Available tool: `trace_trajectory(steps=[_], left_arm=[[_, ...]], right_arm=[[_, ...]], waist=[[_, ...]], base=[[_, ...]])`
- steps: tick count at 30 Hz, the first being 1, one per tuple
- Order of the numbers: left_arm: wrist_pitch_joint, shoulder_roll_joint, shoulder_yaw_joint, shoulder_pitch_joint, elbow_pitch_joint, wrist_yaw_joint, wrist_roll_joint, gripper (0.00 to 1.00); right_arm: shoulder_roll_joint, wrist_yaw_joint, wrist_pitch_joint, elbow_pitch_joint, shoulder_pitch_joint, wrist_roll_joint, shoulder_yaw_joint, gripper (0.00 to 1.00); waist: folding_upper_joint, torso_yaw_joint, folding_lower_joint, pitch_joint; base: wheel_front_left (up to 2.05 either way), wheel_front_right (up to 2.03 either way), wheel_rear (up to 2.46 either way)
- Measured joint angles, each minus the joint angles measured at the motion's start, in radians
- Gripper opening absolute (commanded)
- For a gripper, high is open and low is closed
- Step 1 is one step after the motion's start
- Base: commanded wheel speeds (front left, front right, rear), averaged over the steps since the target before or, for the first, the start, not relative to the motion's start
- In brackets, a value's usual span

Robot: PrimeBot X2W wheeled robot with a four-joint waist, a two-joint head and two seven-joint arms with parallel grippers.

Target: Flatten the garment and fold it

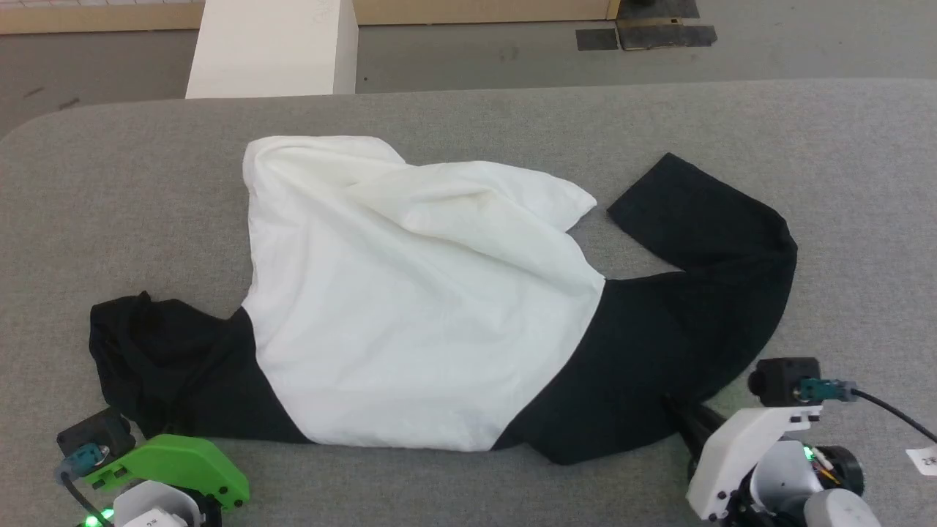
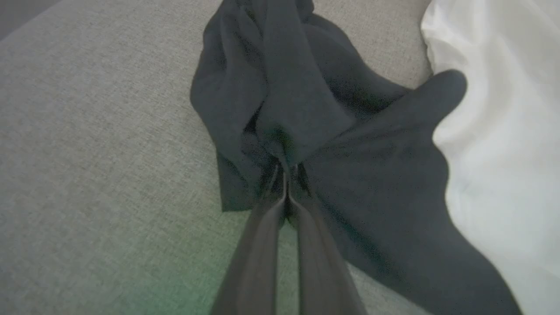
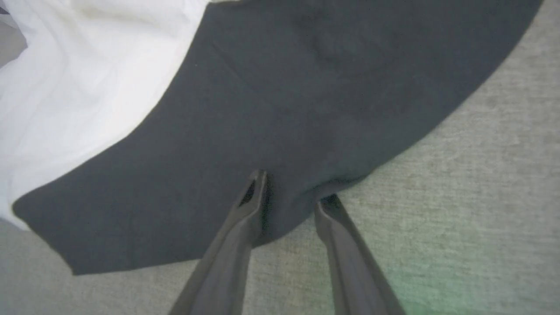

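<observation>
The garment (image 1: pixel 424 307) lies crumpled on the grey table (image 1: pixel 110 183), its white body in the middle and a black sleeve on each side. The right sleeve (image 1: pixel 703 227) bends back toward the far side. The left sleeve (image 2: pixel 271 87) is bunched into folds. My left gripper (image 2: pixel 286 175) is shut on a fold of that bunched black sleeve near the table's front left. My right gripper (image 3: pixel 293 188) is at the front right, jaws apart, one finger over the black hem (image 3: pixel 284 218) and the other beside it, with the cloth edge between them.
Bare grey table surface surrounds the garment on all sides. Beyond the far table edge stands a white block (image 1: pixel 271 47) on the floor, with dark mats (image 1: pixel 644 33) further right. A small white tag (image 1: pixel 924 460) lies at the right edge.
</observation>
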Motion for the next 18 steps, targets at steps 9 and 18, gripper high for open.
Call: trace_trajectory(steps=[9,18], left_arm=[[-0.033,-0.017,0.028,0.0,-0.064,-0.062,-0.046,0.0],[-0.002,0.018,0.078,-0.042,-0.365,-0.183,-0.143,0.0]], right_arm=[[0.011,0.0,-0.092,-0.016,0.001,0.069,0.007,0.0],[0.011,0.0,-0.009,-0.338,0.006,-0.046,-0.141,0.0]], waist=[[0.0,-0.011,0.0,-0.037],[0.0,-0.035,0.0,-0.086]], base=[[0.0,0.0,0.0],[0.0,0.0,0.0]])
